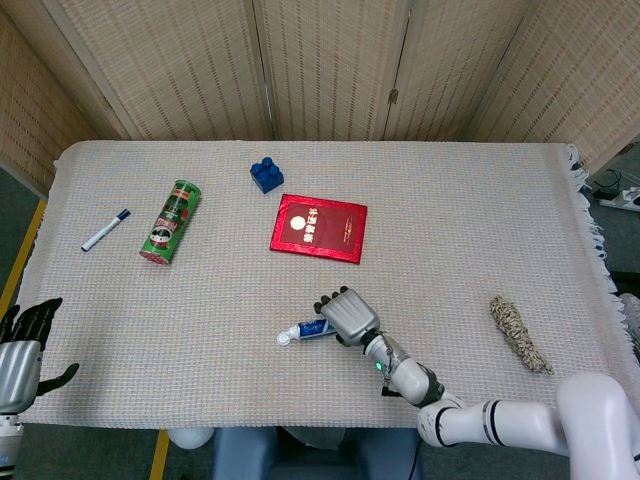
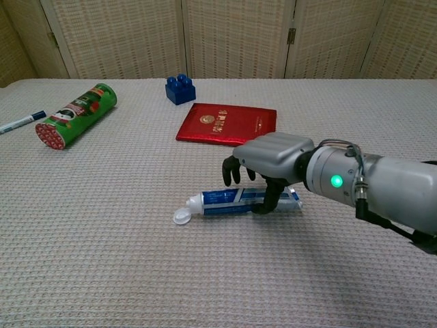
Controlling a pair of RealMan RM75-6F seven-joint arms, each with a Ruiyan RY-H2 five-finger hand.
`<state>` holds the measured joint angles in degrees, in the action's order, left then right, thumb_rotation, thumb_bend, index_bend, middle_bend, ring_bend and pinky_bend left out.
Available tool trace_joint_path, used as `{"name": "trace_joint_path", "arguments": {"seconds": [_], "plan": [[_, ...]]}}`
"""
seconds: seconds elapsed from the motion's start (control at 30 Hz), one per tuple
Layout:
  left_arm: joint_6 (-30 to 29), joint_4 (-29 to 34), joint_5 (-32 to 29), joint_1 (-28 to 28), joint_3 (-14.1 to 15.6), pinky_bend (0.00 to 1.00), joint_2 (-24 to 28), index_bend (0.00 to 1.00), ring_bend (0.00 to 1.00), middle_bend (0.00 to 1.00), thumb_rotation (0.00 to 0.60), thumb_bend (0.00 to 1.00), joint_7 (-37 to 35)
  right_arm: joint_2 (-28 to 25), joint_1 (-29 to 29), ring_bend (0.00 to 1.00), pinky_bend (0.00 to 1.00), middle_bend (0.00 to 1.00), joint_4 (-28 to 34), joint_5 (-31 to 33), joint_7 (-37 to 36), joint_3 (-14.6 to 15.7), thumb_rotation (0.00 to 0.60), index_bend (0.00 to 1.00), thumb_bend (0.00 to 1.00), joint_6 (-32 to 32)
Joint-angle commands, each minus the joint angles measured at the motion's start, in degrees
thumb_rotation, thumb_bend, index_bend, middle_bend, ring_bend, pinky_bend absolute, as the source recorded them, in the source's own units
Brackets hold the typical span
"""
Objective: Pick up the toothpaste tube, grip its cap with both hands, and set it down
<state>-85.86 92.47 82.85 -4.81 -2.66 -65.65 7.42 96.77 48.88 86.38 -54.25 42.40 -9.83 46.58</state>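
The left hand (image 1: 20,345) is seen at the near left table (image 1: 480,230) edge, fingers apart, holding nothing. The blue-and-white toothpaste tube (image 2: 229,200) lies flat mid-table, its white flip cap (image 2: 181,216) open. The right hand (image 2: 268,162) is arched over the tube's middle, fingers apart, thumb touching it. Beyond lies a red booklet (image 2: 228,125).

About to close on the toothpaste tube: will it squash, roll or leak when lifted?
The toothpaste tube looks soft and partly flattened, so it probably dents rather than rolls. Its flip cap lies open, so a firm squeeze from the right robot hand might push paste out. Likely light.
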Motion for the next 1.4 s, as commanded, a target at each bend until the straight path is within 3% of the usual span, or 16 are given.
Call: {"name": "trace_joint_path", "arguments": {"seconds": [0.03,0.33,0.53,0.73,0.93,1.1,1.4], "plan": [[0.0,-0.1,0.0,0.1,0.0,0.01,0.0,0.08,0.13,0.15,0.6,0.24,-0.2,0.8,0.8,0.37,0.31,0.35,-0.7,0.6,0.2,0.4,0.6,0.37,0.34,0.1],[-0.1,-1.0,0.0,0.3,-0.1,0.01,-0.1,0.08,0.13,0.15,0.6,0.24,-1.1,2.4,2.2,0.47,0.42,0.45,-2.6,2.1,-0.5,1.2,0.6,0.51,0.35,1.6],[-0.1,-1.3,1.0,-0.4,-0.6,0.01,0.0,0.09,0.13,0.15,0.6,0.24,-1.3,1.9,1.6,0.57,0.54,0.55,-2.0,-1.2,-5.6,0.9,0.6,0.64,0.53,2.6],[0.3,-0.9,3.9,-2.4,-1.4,0.01,0.3,0.09,0.13,0.15,0.6,0.24,-3.6,-1.5,-1.5,0.67,0.64,0.64,1.4,-11.7,-19.9,0.7,0.6,0.75,0.6,4.8],[1.0,-0.7,6.3,-5.5,-3.1,0.01,-1.0,0.06,0.13,0.15,0.6,0.25,-6.8,-3.7,-5.3,0.69,0.67,0.67,3.0,-21.8,-41.2,0.3,0.6,0.79,0.6,8.9],[1.2,1.0,9.4,-8.0,-3.8,0.01,-2.9,0.01,0.12,0.14,0.6,0.25,-6.6,-3.0,-6.7,0.7,0.68,0.68,0.2,-28.2,-59.4,0.5,0.6,0.81,0.6,11.8],[3.5,3.1,12.8,-12.2,-4.2,0.01,-5.5,0.0,0.11,0.13,0.6,0.25,-3.9,-0.9,-6.5,0.7,0.68,0.68,-3.0,-31.1,-73.9,0.3,0.6,0.81,0.6,13.1]]}}
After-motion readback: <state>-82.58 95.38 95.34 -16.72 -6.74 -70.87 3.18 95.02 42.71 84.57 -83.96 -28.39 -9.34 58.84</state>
